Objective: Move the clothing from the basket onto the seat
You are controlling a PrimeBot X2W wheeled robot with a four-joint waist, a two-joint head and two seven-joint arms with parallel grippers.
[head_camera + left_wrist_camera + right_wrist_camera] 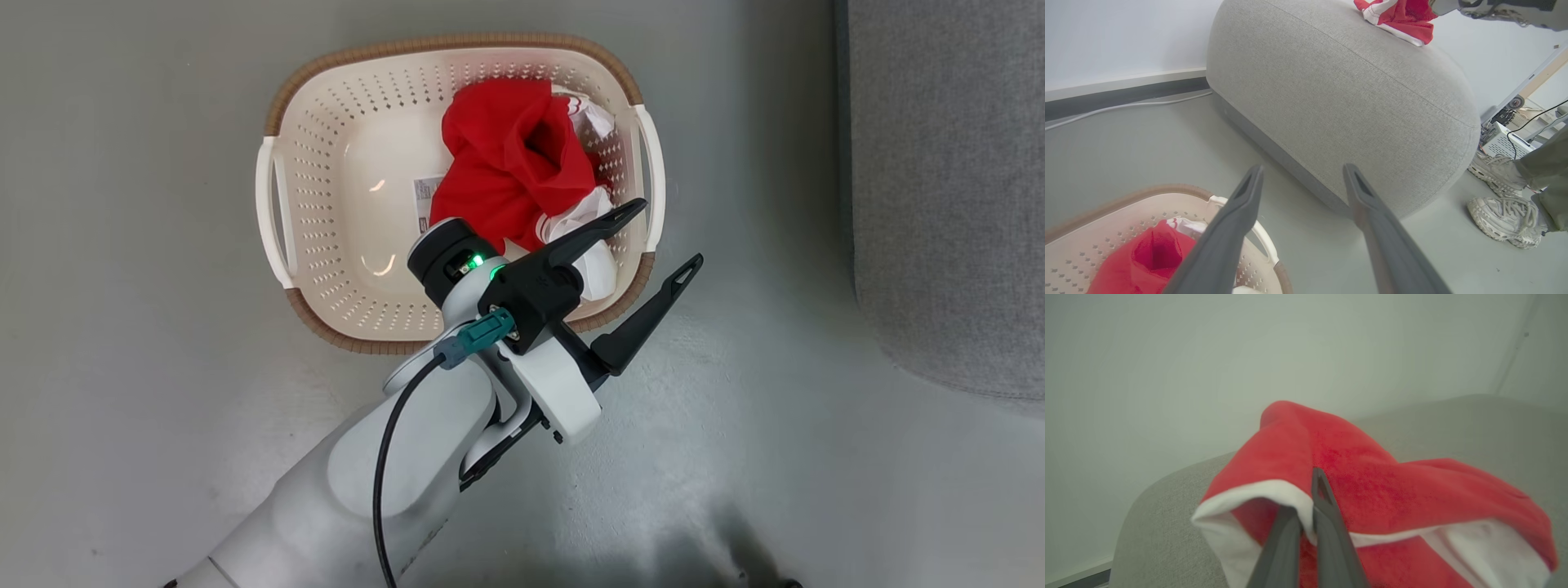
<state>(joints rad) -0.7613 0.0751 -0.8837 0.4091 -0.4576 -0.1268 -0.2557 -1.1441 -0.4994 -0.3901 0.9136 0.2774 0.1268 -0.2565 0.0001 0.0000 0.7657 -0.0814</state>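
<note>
Two lots of clothing show. A red heap [506,163] fills the right half of the basket [326,163], hiding part of its bottom label [424,196] and half burying some white fabric. The other red piece [1372,477] lies atop the seat [1339,102], its white hem pinched by the right end effector [1306,498], fingers pressed together. The left end effector [669,232] hovers spread wide and empty over the basket's right rim. A person's shoes [1506,216] stand beside the seat, the legs cut off.
</note>
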